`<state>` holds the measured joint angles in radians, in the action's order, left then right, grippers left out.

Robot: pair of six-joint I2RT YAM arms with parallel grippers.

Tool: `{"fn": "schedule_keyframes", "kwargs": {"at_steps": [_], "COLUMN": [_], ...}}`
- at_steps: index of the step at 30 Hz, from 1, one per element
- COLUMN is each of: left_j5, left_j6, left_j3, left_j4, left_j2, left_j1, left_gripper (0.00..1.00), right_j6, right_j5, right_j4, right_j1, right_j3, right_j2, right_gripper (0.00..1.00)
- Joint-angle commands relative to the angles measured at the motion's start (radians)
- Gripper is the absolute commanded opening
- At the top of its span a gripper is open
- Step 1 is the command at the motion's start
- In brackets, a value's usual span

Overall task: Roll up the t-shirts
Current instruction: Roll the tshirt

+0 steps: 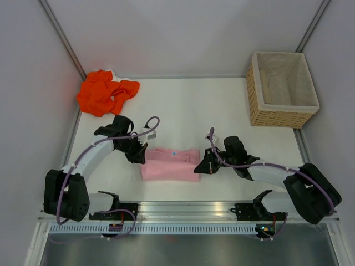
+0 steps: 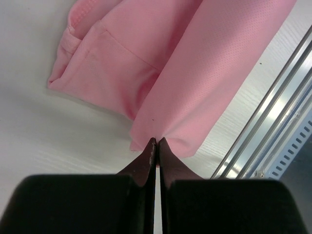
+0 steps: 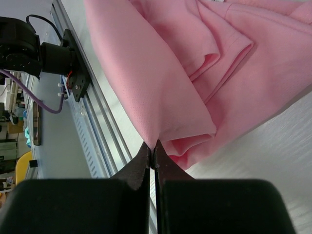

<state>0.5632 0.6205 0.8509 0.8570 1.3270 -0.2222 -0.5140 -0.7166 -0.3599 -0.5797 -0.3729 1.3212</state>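
The pale pink t-shirt (image 1: 168, 164) lies folded into a band near the table's front, between the two arms. My left gripper (image 1: 142, 157) is shut on its left end; in the left wrist view the gripper (image 2: 156, 141) pinches the pink t-shirt (image 2: 195, 83) at its edge. My right gripper (image 1: 198, 168) is shut on the right end; in the right wrist view the gripper (image 3: 153, 145) pinches a fold of the pink t-shirt (image 3: 161, 83). The bright orange t-shirt (image 1: 105, 92) lies crumpled at the back left corner.
A woven wicker basket (image 1: 282, 89) with pale lining stands at the back right. The metal rail (image 1: 183, 209) runs along the table's front edge, close to the pink t-shirt. Grey walls close in the back and sides.
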Motion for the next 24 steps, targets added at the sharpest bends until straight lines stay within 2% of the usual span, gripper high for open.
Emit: {"fn": "schedule_keyframes", "kwargs": {"at_steps": [1,7,13,18,21,24], "left_j5": [0.020,-0.008,-0.129,-0.195,-0.210,-0.238], "left_j6": [-0.015,-0.088,-0.163,-0.199,-0.225,-0.225], "left_j3": [-0.015,0.040,0.073,0.048,0.042,0.043], "left_j4": [0.062,-0.015,-0.160,-0.210,-0.225,-0.225], "left_j2": [-0.071,0.027,0.152,0.216,0.204,0.146], "left_j1": [0.000,0.000,0.001,0.000,0.000,0.000], "left_gripper": [0.02,0.02,0.03,0.13,0.15,0.21], "right_j6": [-0.027,-0.015,-0.060,-0.047,-0.029,0.000], "right_j5": [-0.023,-0.038,-0.023,0.019,0.040,0.059], "right_j4": [0.062,0.081,-0.022,-0.037,0.008,0.090], "right_j1": [0.003,0.066,0.155,0.159,0.159,0.156], "right_j3": [0.025,-0.040,-0.066,-0.081,-0.104,-0.144], "right_j2": [-0.085,0.012,0.185,0.269,0.280,0.273], "right_gripper": [0.00,0.00,0.00,0.00,0.00,0.03]}}
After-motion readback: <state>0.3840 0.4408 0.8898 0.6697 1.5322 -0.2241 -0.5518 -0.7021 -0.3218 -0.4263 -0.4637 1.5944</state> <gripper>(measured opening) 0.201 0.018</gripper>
